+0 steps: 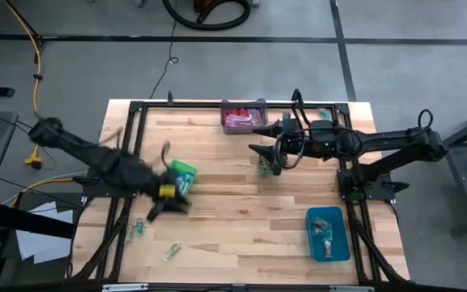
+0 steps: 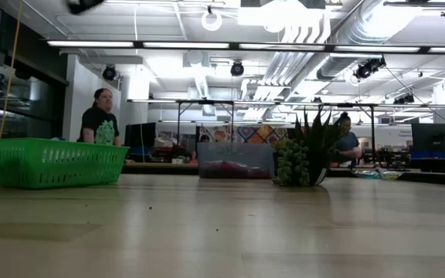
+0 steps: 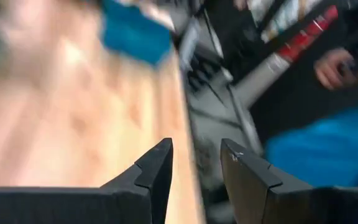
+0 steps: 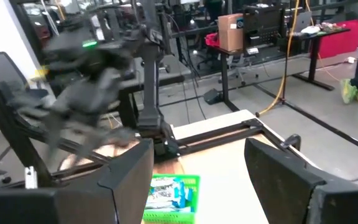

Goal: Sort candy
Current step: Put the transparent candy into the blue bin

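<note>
From above, the left tool [image 1: 162, 204] swings blurred beside the green bin [image 1: 182, 177], loose candy [image 1: 171, 251] at the tabletop's [image 1: 233, 203] seven o'clock; its wrist view shows half-parted, empty fingers, while the right tool [image 4: 197, 165] waits wide, so the next pick likely needs descent.

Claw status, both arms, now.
Left claw: fingers apart, nothing between them, beside the green bin.
Right claw: open, empty, near the plant.

The left gripper [image 1: 162, 203] is motion-blurred; candy [image 1: 171, 251] on the table [image 1: 242, 203] shows too small to tell apart.
</note>
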`<state>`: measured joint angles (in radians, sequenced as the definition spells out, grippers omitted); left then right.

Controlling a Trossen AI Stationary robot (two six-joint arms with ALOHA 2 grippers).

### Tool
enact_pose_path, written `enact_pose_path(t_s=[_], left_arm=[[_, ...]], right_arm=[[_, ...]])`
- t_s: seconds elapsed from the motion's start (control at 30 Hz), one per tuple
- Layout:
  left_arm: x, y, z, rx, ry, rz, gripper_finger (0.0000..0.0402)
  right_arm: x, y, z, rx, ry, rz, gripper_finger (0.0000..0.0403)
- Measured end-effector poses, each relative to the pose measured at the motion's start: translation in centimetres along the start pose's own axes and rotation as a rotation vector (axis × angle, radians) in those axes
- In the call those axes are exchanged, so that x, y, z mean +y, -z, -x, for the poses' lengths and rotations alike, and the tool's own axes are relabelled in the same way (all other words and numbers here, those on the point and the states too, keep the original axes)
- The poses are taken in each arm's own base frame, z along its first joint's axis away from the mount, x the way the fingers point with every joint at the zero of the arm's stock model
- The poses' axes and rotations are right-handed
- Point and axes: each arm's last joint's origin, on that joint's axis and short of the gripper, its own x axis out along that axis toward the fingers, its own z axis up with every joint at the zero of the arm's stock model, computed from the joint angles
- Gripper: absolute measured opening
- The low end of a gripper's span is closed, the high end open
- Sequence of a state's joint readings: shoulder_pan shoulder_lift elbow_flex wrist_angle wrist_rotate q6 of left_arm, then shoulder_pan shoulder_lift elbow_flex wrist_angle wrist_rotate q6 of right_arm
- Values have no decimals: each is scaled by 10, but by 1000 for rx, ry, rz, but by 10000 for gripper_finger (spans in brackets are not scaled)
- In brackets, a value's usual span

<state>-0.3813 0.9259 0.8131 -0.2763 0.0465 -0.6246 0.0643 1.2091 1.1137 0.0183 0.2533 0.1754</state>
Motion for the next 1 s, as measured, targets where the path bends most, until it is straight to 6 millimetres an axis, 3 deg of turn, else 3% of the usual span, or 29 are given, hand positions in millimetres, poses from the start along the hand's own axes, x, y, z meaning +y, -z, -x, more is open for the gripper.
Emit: enact_pose_path(t_s=[0.23,0.43,0.7,1.0], left_arm=[[-53,81,-41,301,-26,146,119],[-57,136,-73,418,-233,290,119],[-30,156,-95,485,-486,400,128],[-21,166,-106,565,-538,425,196]], right_arm=[[-8,3,-2,36,36,8,247],[-15,6,-2,74,64,13,247],[-17,8,-2,100,77,14,247],[-18,13,-2,145,84,20,247]])
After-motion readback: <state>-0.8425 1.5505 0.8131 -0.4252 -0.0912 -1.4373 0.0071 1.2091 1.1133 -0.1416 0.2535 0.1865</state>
